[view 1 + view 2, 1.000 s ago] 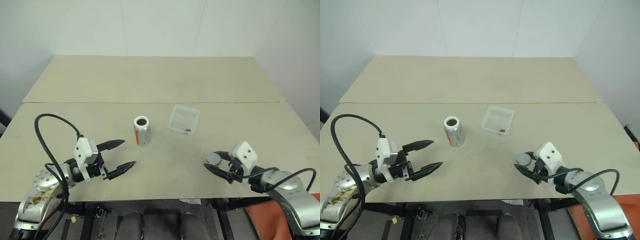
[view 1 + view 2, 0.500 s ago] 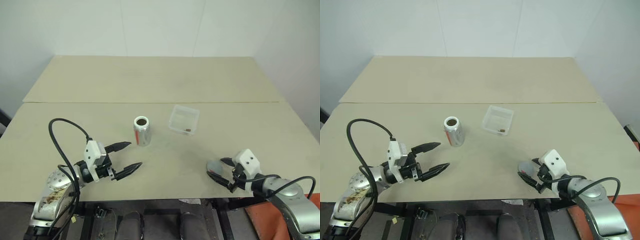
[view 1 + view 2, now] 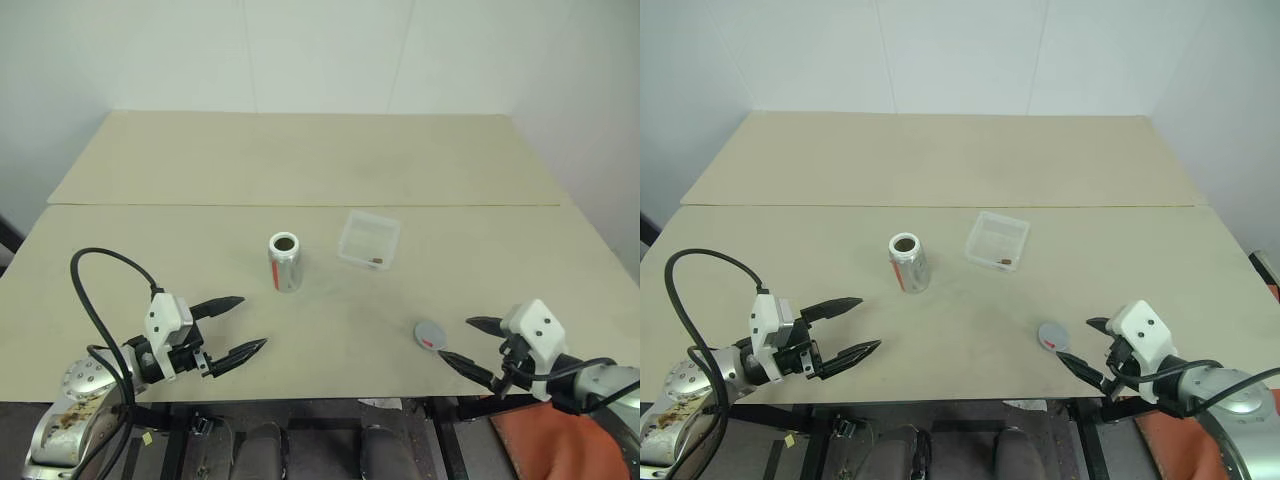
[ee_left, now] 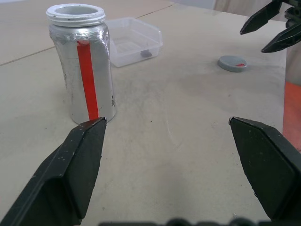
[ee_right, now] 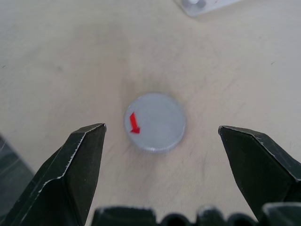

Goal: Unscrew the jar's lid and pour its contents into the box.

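Jar (image 3: pixel 285 262) upright mid-bench, mouth open, likely light, thin-walled and slick; grip around mid-body | lid (image 3: pixel 431 334) flat on bench just beside right end effector (image 3: pixel 470 346), fingers apart | left end effector (image 3: pixel 237 326) apart, empty | box (image 3: pixel 369 240) near jar | label: red stripe, no legible writing

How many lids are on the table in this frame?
1. The lid lies flat on the table near its front edge, in front of the open right gripper, apart from the open-topped jar. No other shows.
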{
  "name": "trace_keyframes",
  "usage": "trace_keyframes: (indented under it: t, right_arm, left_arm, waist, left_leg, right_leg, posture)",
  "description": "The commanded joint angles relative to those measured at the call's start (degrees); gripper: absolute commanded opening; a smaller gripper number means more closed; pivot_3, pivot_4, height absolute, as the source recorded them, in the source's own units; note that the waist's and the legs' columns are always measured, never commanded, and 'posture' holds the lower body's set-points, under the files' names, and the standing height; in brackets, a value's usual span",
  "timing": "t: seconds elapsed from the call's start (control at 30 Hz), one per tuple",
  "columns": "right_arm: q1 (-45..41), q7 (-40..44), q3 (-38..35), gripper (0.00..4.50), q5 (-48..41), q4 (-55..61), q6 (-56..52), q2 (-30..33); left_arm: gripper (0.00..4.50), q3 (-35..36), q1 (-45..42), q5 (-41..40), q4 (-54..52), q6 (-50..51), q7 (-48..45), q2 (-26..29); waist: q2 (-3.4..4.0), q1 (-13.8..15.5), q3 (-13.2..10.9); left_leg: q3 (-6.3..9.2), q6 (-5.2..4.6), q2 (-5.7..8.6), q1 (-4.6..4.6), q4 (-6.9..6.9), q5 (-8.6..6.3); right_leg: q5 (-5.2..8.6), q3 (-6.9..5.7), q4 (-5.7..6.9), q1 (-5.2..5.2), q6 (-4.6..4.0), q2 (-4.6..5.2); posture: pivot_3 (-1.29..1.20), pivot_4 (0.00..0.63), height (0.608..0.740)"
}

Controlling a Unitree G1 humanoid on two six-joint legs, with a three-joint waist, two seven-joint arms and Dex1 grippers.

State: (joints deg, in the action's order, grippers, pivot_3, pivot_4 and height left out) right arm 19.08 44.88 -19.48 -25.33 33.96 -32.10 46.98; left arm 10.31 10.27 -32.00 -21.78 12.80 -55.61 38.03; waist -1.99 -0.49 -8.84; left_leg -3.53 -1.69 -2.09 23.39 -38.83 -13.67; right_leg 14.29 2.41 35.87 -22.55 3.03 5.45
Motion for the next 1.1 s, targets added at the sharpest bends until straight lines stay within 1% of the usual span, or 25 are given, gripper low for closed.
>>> trace_keyframes:
  t: [0.03, 0.2, 0.33, 0.43, 0.53, 0.63, 0.7, 0.83, 0.93, 1.0, 1.1]
  right_arm:
    - [0.7, 0.6, -3.2, 4.46, -0.8, 2.3, -0.6, 0.9]
    - [4.1, 2.0, -4.8, 4.46, -0.4, 2.5, 0.8, 0.6]
    - [6.0, 6.6, -5.1, 4.46, 0.9, 0.7, 6.8, 1.1]
    - [4.9, 6.2, -4.3, 4.46, 2.8, -1.0, 10.0, 0.4]
    - [4.8, 5.2, -2.3, 4.46, 5.3, -3.1, 12.7, -1.0]
    - [5.6, 5.4, -2.0, 4.46, 6.0, -2.5, 14.5, -1.8]
    - [6.3, 5.8, -2.7, 4.46, 5.6, -1.6, 15.1, -2.4]
    - [7.9, 7.0, -4.3, 4.46, 5.7, -1.8, 16.6, -2.4]
    - [8.5, 7.8, -4.3, 4.46, 6.3, -2.1, 17.1, -1.8]
    - [8.3, 8.5, -4.8, 4.46, 5.2, -1.6, 17.2, -1.8]
    - [7.8, 9.5, -4.3, 4.46, 5.0, -2.1, 17.9, -1.7]
  left_arm:
    - [4.50, 0.0, -0.8, -1.6, -2.7, 1.0, 0.2, 0.1]
    - [4.50, -2.1, -2.9, 0.0, -0.7, 1.0, 0.1, -0.7]
    - [4.50, -3.0, -3.7, 1.4, 1.7, 1.0, -0.9, -0.1]
    - [4.50, -3.5, -5.8, 1.9, 5.1, 0.8, -3.1, 1.0]
    - [4.50, -4.9, -9.8, 2.0, 9.3, 1.0, -6.1, 1.7]
    - [4.50, -4.6, -12.3, -0.9, 11.3, 3.7, -10.3, 3.2]
    - [4.50, -4.9, -12.8, -1.4, 12.2, 4.0, -13.1, 4.2]
    - [4.50, -6.7, -14.6, 1.1, 13.2, 3.1, -12.4, 2.9]
    - [4.50, -6.3, -13.7, 0.5, 12.6, 3.7, -13.0, 3.0]
    - [4.50, -5.9, -12.6, 0.1, 12.3, 4.2, -13.2, 3.3]
    - [4.50, -7.0, -11.9, 2.2, 13.9, 2.7, -13.3, 3.3]
  waist:
    - [0.00, 0.1, 0.0]
    - [0.00, 0.4, 0.0]
    - [0.00, 0.6, 0.0]
    - [0.00, 0.5, 0.0]
    - [0.00, 0.6, 0.0]
    - [0.00, 0.9, 0.0]
    - [0.00, 0.9, 0.0]
    - [0.00, 1.0, 0.0]
    - [0.00, 1.0, 0.0]
    - [0.00, 0.9, 0.0]
    - [0.01, 0.8, 0.0]
  left_leg:
    - [0.00, 0.00, 0.00, 0.00, 0.00, 0.00]
    - [0.00, 0.00, 0.05, 0.00, 0.01, 0.00]
    - [-0.01, 0.00, 0.10, 0.00, 0.00, 0.00]
    - [-0.02, 0.00, 0.08, -0.06, 0.00, 0.00]
    - [-0.03, 0.00, 0.08, -0.09, -0.02, 0.00]
    - [-0.03, 0.00, 0.11, -0.04, -0.02, 0.00]
    - [-0.03, 0.00, 0.11, 0.00, 0.00, 0.00]
    - [-0.03, 0.02, 0.10, -0.01, 0.01, -0.03]
    - [-0.02, 0.02, 0.10, -0.06, -0.02, -0.03]
    - [-0.03, 0.02, 0.08, -0.08, -0.01, -0.03]
    - [-0.03, 0.02, 0.06, -0.09, 0.00, -0.03]
  right_leg:
    - [0.00, 0.00, 0.00, 0.00, 0.00, -0.01]
    - [0.01, 0.00, 0.00, 0.00, 0.01, -0.02]
    - [0.01, 0.01, 0.00, 0.01, 0.01, -0.04]
    - [0.02, 0.01, 0.00, 0.02, 0.00, -0.08]
    - [0.09, 0.00, 0.00, 0.04, -0.11, -0.07]
    - [0.08, 0.00, 0.00, 0.03, -0.03, -0.07]
    - [0.07, 0.00, 0.02, -0.01, -0.01, -0.07]
    - [0.08, 0.00, 0.02, 0.00, -0.01, -0.07]
    - [0.08, 0.00, 0.02, 0.08, 0.00, -0.07]
    - [0.08, 0.00, 0.02, 0.08, -0.01, -0.07]
    - [0.09, 0.00, 0.02, 0.06, -0.02, -0.07]
  posture:
    - [0.00, 0.150, 0.740]
    - [0.00, 0.150, 0.740]
    - [0.00, 0.150, 0.740]
    - [0.00, 0.150, 0.740]
    - [0.00, 0.150, 0.740]
    - [0.00, 0.150, 0.740]
    - [0.00, 0.150, 0.740]
    - [0.00, 0.150, 0.740]
    - [0.00, 0.150, 0.740]
    - [0.00, 0.150, 0.740]
    - [0.00, 0.150, 0.740]
